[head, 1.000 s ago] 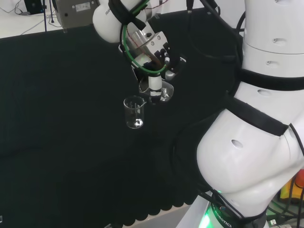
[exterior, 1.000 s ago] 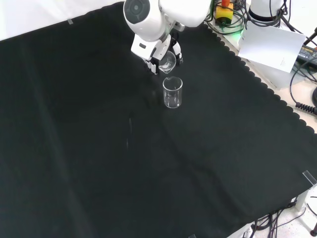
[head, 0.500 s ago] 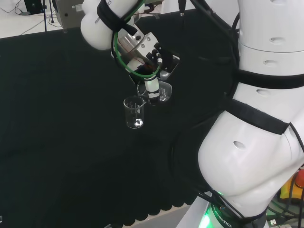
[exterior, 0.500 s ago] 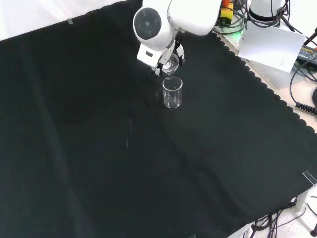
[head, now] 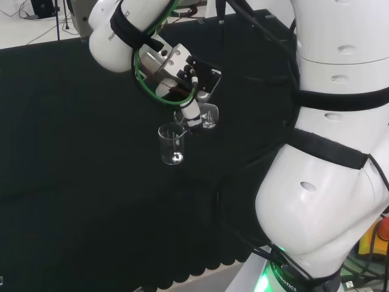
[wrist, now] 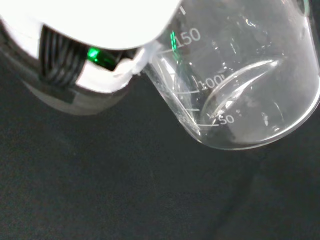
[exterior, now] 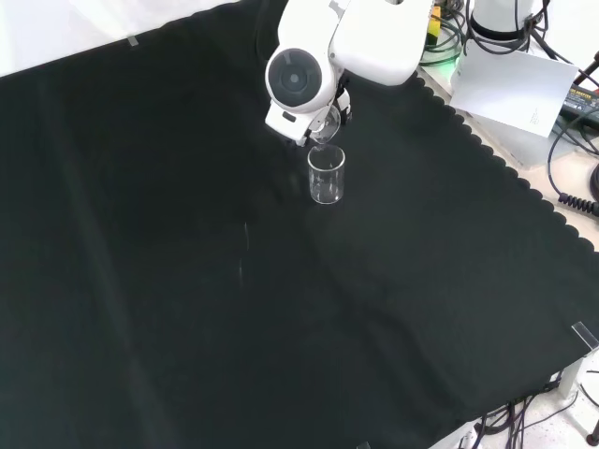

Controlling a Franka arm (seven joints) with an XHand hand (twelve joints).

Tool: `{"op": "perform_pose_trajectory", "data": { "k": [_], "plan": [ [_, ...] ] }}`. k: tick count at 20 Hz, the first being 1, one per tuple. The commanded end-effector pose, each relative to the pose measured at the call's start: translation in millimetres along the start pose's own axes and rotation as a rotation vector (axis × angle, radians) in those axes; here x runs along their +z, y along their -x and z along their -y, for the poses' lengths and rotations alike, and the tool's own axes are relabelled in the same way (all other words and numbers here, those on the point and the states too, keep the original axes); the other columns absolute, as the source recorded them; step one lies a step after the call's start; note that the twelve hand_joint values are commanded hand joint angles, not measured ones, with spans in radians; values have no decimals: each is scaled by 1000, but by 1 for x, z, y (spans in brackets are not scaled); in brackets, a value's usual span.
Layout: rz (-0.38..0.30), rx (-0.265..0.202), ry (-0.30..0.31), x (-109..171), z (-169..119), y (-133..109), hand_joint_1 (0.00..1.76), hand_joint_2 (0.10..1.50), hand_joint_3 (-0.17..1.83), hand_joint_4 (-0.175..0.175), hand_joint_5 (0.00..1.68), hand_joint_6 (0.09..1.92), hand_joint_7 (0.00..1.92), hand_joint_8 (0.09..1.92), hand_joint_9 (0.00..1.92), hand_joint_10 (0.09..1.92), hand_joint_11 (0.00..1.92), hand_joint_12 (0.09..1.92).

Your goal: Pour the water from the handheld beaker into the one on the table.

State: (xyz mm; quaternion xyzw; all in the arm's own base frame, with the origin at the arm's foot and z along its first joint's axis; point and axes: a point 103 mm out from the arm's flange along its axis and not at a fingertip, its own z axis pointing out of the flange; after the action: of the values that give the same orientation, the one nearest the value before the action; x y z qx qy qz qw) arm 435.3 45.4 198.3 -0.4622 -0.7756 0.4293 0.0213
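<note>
The handheld beaker was held tilted in the curled fingers of the hand, its lip toward and just above the rim of the table beaker, which stood upright on the black cloth. In the head view, the table beaker was seen just left of and below the hand, so pouring was judged under way.

Held beaker just right of (and above) standing beaker, head view.

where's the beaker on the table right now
In the front view, the table beaker stands upright on the black cloth, just below the hand and its tilted held beaker.
</note>
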Motion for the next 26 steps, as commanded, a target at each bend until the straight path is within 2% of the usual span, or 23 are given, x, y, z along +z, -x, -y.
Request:
{"op": "perform_pose_trajectory", "data": {
  "k": [1, 10, 20, 26],
  "plan": [
    [37, 11, -27, -7, -2, -3, 1332, 569, 677, -175, 1521, 158, 1607, 87, 1843, 87, 1573, 525],
    [83, 37, -81, -8, -6, -7, 1332, 566, 682, -175, 1524, 155, 1610, 87, 1843, 87, 1578, 520],
    [139, 56, -100, -12, -5, -12, 1332, 564, 684, -175, 1525, 152, 1612, 87, 1844, 87, 1578, 513],
    [159, 63, -134, -13, -4, -13, 1332, 564, 685, -175, 1526, 150, 1614, 87, 1844, 87, 1578, 510]
  ]
}}
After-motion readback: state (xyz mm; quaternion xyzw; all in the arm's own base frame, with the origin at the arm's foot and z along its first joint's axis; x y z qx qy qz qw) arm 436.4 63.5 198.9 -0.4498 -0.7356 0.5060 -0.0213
